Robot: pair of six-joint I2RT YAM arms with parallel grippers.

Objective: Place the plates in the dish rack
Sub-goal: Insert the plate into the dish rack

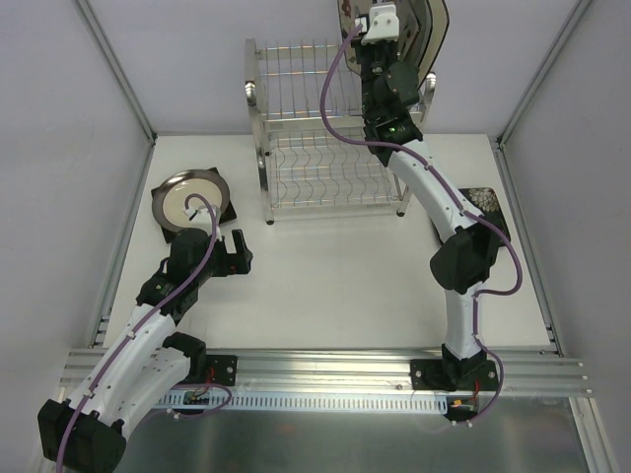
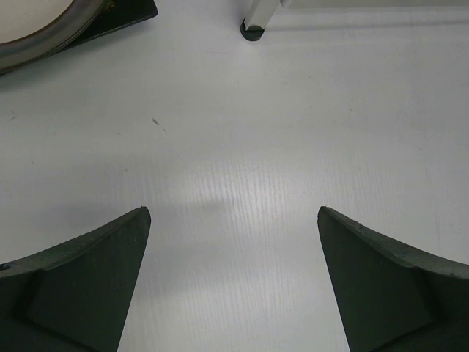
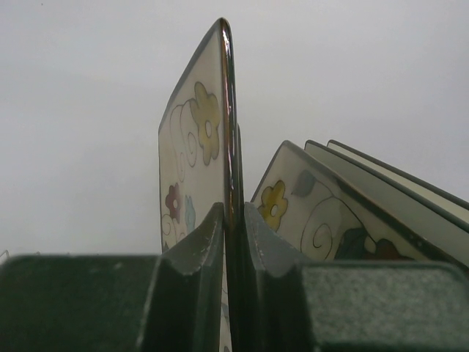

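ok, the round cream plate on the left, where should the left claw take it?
Probably the round plate by its rim on the near right side, facing the open left claw. It lies flat on a dark square plate, so only the raised rim gives an edge: come in low, one finger over, one under.

— Where is the top camera?
— High up past the near edge, looking down on the whole table (image 1: 325,286).
— And the left wrist one?
— Low, very near the table, facing bare table, with the round plate (image 2: 29,22) by the left edge only in a corner of its view. The top camera sees that plate too.
— The right wrist one?
— Up near the far edge, right against a flowered plate (image 3: 194,147), looking sideways.
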